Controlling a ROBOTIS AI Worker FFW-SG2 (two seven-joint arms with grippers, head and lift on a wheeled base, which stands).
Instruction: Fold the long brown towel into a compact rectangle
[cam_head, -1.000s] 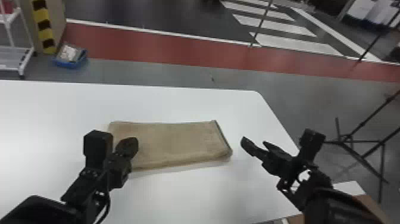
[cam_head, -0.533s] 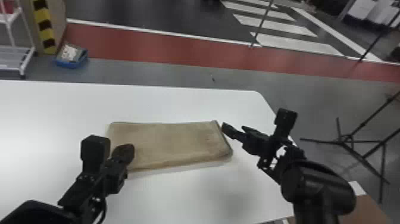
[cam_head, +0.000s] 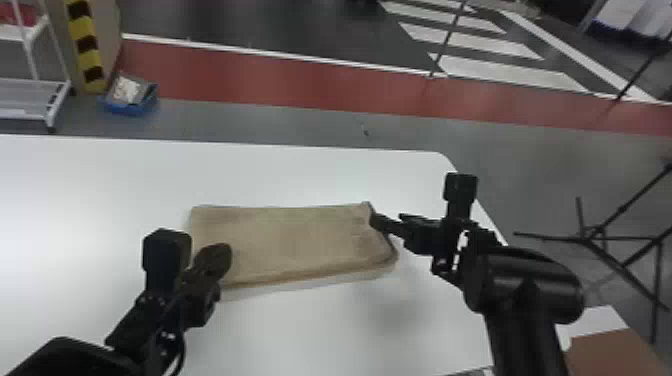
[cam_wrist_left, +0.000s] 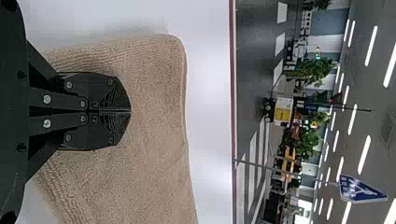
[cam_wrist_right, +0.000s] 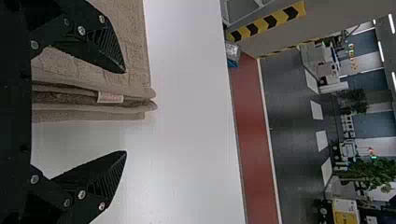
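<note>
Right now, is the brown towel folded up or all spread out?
Folded: at its right end, the towel shows layers stacked together.

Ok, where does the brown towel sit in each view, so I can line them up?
Head view: brown towel mid-picture, near left corner partly behind the left gripper.
Left wrist view: towel behind that gripper's closed fingers.
Right wrist view: towel's tagged, layered end in the gap between the right gripper's open fingers.
Shared landmark: white table.
</note>
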